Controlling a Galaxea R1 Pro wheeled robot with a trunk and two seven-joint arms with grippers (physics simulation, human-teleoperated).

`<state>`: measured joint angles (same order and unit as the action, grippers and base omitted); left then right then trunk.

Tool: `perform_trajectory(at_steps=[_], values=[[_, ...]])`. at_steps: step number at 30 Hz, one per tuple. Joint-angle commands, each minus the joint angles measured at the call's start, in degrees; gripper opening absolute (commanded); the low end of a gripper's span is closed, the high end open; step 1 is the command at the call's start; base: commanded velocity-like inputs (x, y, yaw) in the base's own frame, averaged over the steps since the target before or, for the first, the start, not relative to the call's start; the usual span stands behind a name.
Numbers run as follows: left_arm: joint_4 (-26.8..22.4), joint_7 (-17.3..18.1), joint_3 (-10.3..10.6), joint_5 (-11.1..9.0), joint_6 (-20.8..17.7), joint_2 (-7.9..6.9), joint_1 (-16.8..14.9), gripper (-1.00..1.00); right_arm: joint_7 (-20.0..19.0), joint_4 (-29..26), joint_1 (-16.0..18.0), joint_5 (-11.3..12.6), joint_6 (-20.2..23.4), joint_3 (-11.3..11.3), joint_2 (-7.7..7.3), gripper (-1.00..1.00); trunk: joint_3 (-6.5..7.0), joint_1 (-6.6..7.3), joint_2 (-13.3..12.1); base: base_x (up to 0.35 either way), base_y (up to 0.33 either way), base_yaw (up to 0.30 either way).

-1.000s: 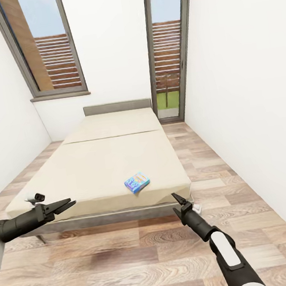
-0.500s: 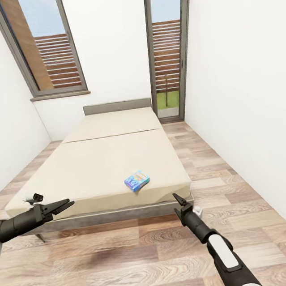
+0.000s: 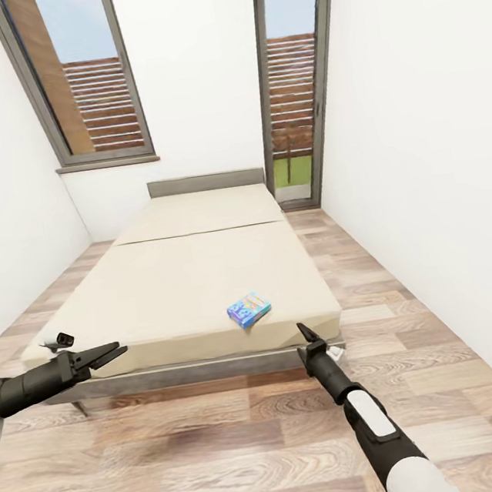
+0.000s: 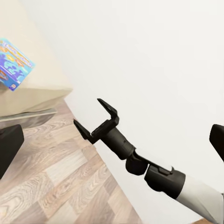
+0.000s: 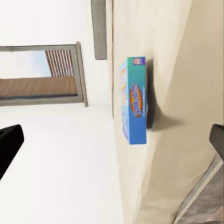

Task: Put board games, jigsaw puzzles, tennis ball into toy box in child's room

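A small blue board game [image 3: 248,308] lies flat on the bed [image 3: 180,278], near the foot end and toward its right corner. The left wrist view catches this board game [image 4: 14,64] from the side, and the right wrist view looks straight at the board game [image 5: 135,107]. My right gripper [image 3: 304,333] hangs open just off the bed's foot edge, a short way below and right of the game; the left wrist view shows the right gripper [image 4: 93,116] with its fingers spread. My left gripper [image 3: 112,351] is open and empty by the bed's left foot corner.
White walls close in on both sides, with wood-plank floor [image 3: 226,450] between me and the bed. A dark-framed window [image 3: 83,73] and a glazed door [image 3: 294,76] stand behind the headboard. A floor strip [image 3: 359,278] runs along the bed's right side.
The whole view has shifted a little, so the bed and game sit slightly further right. My right gripper has risen closer to the bed's foot edge. The left gripper has hardly moved.
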<state>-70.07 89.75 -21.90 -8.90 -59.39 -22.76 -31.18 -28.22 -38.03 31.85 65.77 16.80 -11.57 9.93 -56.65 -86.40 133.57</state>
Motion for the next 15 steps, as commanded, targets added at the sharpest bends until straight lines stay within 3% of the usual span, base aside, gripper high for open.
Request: perform_trajectory(at_steps=[1, 4, 9, 15], values=[[0.02, 0.25, 0.0, 0.03, -0.61, -0.01, -0.02, 1.0, -0.08, 1.06, 0.77, 0.46, 0.31, -0.3, 0.07, 1.0, -0.06, 0.01, 0.02, 0.0, 0.219, 0.0], [0.02, 0.25, -0.13, 0.04, -0.61, -0.09, -0.02, 1.0, -0.08, 5.12, 2.92, 0.61, -0.41, -0.38, 0.07, 1.0, -0.06, 0.01, 0.02, 0.0, 0.15, 0.0], [0.02, 0.25, -0.37, 0.03, -0.61, -0.22, -0.02, 1.0, -0.09, 6.57, 3.74, 0.64, -0.59, -0.76, 0.07, 1.0, -0.06, 0.01, 0.02, 0.0, 0.05, 0.0], [0.02, 0.25, -0.29, 0.03, -0.61, -0.21, -0.02, 1.0, 0.09, 6.96, 4.14, 0.48, -2.58, -0.82, 0.07, 1.0, -0.06, 0.01, 0.02, 0.0, 0.167, 0.0]])
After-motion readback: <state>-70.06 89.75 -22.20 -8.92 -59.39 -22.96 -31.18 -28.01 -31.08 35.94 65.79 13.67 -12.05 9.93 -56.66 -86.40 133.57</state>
